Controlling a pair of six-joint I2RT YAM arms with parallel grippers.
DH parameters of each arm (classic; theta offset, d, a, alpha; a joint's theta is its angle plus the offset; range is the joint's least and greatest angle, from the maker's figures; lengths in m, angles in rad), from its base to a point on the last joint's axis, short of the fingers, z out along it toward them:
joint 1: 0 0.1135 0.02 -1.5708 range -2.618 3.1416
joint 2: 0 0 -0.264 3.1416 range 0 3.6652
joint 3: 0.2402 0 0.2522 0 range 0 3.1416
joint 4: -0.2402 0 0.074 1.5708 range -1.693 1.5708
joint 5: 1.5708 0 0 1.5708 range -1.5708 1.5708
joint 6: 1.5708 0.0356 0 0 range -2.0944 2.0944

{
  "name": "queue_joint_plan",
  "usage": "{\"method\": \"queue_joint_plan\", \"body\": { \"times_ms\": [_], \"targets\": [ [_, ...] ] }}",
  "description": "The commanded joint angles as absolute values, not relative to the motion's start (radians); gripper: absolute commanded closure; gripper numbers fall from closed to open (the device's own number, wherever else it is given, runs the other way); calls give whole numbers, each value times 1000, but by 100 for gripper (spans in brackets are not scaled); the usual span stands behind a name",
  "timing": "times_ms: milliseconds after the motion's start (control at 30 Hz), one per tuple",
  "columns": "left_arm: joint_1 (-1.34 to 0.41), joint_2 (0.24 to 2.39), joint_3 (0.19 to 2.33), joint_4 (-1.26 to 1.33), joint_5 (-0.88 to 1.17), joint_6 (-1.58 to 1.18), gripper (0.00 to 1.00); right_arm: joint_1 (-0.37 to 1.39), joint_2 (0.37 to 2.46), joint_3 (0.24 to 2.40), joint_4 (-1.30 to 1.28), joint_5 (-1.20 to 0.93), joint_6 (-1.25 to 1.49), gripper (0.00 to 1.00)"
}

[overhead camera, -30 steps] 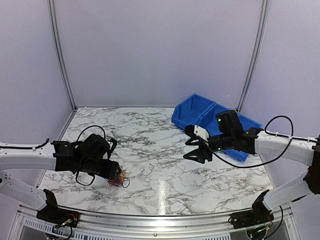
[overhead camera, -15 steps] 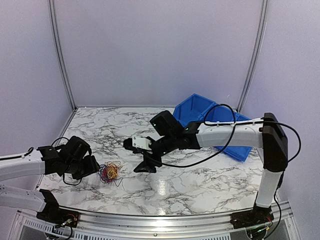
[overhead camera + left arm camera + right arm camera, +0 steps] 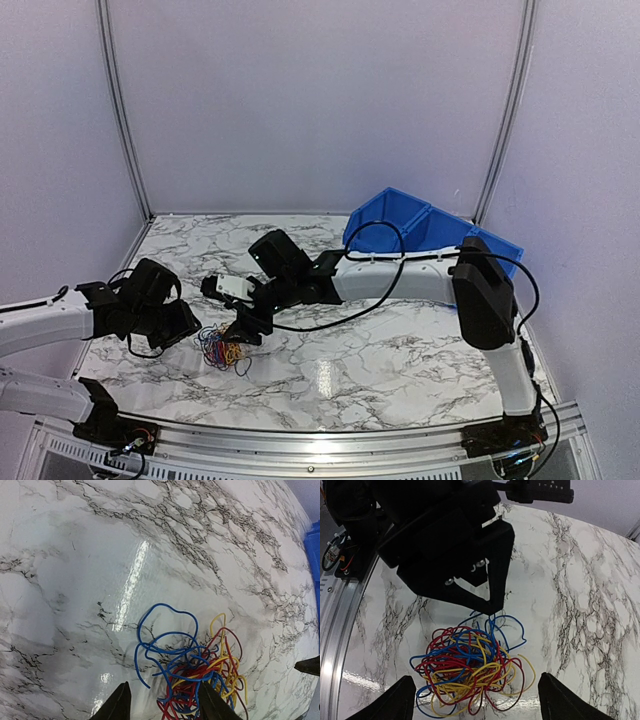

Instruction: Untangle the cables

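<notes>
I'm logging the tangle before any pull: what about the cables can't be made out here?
Top external: the cables are too small to trace single strands; the right gripper overlaps their far side.
Left wrist: the bottom edge cuts off the tangle's lower part and most of the left gripper, so contact is unclear.
Right wrist: the left gripper's black body hides where the upper blue loops end.

Top camera looks down from behind; both wrist cameras closely share the cables (image 3: 465, 672)

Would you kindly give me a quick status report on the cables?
Cables bunched, tangled. Left gripper open at their edge. Right gripper open above. Nothing obstructing.
</notes>
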State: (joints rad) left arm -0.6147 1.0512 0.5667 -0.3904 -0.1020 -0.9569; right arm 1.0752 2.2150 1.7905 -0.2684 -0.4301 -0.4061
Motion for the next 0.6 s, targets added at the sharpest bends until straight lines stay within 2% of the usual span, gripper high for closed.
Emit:
{"method": "queue_joint_plan", "body": {
  "times_ms": [0, 133, 367, 500, 567],
  "targets": [
    [-594, 1123, 599, -380, -76, -934, 53, 1096, 2267, 1846, -259, -427, -367, 17],
    [-579, 1146, 603, -375, -81, -930, 55, 1105, 2301, 1845, -242, -424, -357, 18],
    [-548, 1150, 565, -316, -62, -934, 68, 1118, 2360, 1854, -216, -403, -334, 21],
    [-522, 1167, 536, -253, -7, -948, 67, 1123, 2380, 1859, -215, -380, -336, 21],
    [-519, 1181, 533, -234, 18, -953, 63, 1127, 2383, 1858, -214, -375, -336, 21]
  ]
}}
